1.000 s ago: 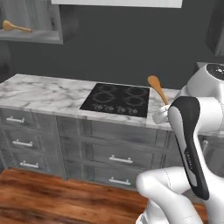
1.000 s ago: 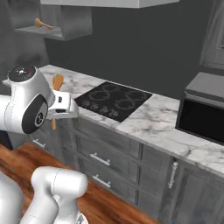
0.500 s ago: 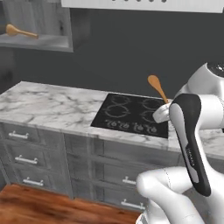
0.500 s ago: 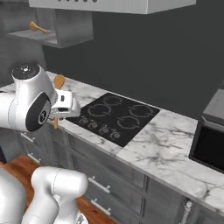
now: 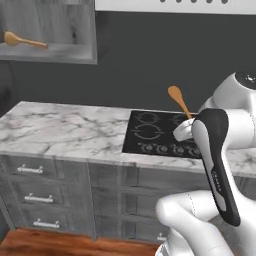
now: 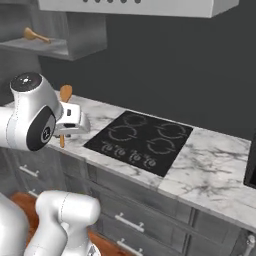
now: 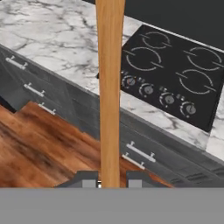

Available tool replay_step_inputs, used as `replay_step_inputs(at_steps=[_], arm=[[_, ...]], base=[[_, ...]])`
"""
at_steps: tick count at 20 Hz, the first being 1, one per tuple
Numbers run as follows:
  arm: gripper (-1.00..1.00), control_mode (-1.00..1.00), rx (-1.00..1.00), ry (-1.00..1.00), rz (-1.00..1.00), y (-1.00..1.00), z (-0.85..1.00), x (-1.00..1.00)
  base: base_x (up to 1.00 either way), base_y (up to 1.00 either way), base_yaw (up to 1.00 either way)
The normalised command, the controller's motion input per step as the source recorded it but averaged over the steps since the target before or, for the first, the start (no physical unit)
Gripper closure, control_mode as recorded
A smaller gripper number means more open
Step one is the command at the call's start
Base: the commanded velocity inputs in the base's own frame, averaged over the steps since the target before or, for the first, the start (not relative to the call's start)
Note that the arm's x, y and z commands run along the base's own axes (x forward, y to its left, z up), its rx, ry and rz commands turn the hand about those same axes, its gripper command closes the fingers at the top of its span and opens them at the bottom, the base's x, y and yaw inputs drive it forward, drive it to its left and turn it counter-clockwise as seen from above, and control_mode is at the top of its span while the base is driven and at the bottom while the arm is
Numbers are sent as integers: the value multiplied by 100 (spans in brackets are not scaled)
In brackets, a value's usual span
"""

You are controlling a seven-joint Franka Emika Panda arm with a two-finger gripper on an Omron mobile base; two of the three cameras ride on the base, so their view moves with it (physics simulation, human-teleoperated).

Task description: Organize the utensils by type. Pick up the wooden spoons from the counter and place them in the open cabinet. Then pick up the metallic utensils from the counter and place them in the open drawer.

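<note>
- Since a second ago my base has driven on: both base views have slid sideways, the black cooktop (image 5: 162, 134) now sits nearer my arm and the open cabinet (image 5: 50, 30) looms larger at upper left. My grip has not changed.
- My gripper (image 7: 109, 180) is pinched on the handle of a wooden spoon (image 7: 109, 87); hand view shows the tan shaft running up from between the two finger tips.
- Left base view: the spoon (image 5: 178, 100) tilts up out of my hand, bowl uppermost, above the cooktop's far edge.
- Right base view: same spoon (image 6: 65, 95), bowl up, beside my white wrist, over the marble counter (image 6: 210, 165).
- A second wooden spoon (image 5: 24, 41) lies on the open cabinet's shelf, also visible in right base view (image 6: 36, 35).
- Grey drawers (image 5: 37, 192) under the counter, fronts closed.
</note>
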Motion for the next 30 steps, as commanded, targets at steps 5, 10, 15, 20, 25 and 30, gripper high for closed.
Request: replay_step_inputs(at_steps=[5,10,15,20,25,30], arm=[[100,100,0,0,0,0,0,0],[100,100,0,0,0,0,0,0],[100,100,0,0,0,0,0,0],[100,100,0,0,0,0,0,0],[100,100,0,0,0,0,0,0],[100,100,0,0,0,0,0,0]], base=[[11,76,-36],[11,77,-34],[6,68,-25],[1,70,-21],[3,71,-17],[14,60,-13]])
